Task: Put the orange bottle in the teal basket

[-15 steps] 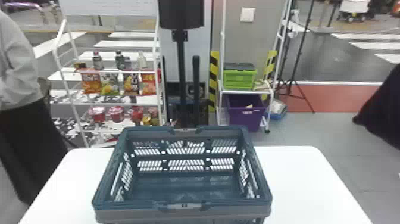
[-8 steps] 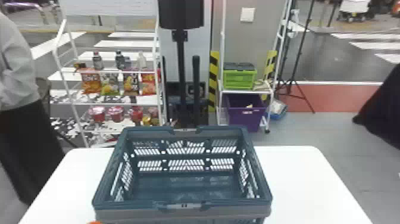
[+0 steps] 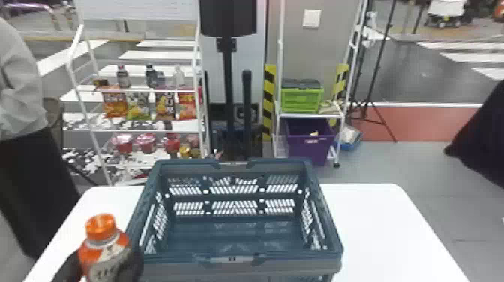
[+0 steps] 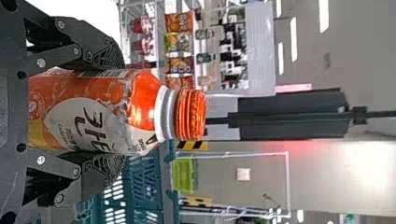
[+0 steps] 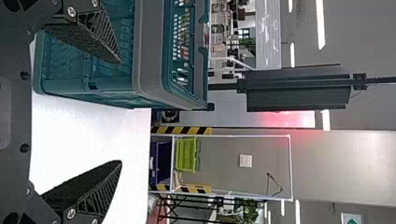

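Orange bottle point(image 3: 107, 255), head view: it is held upright beside the left rim point(image 3: 144, 210) of the teal basket point(image 3: 300, 264), which presumably must be cleared. Left wrist view: its body is clamped by the left gripper point(image 4: 122, 112), probably for steady lowering. Right wrist view: the right gripper's point(image 5: 120, 112) fingers are spread, empty, above the white table point(image 5: 88, 140).

Here's the left gripper point(image 3: 105, 258), showing low on the robot's left in the head view, its dark fingers point(image 4: 107, 53) standing parted and gripping from both sides. In its wrist view, round screws are dotting the black links behind them. Over to the right gripper point(image 5: 120, 112): its ribbed fingers point(image 5: 95, 191) are standing wide apart, tips angling inward, facing each other.
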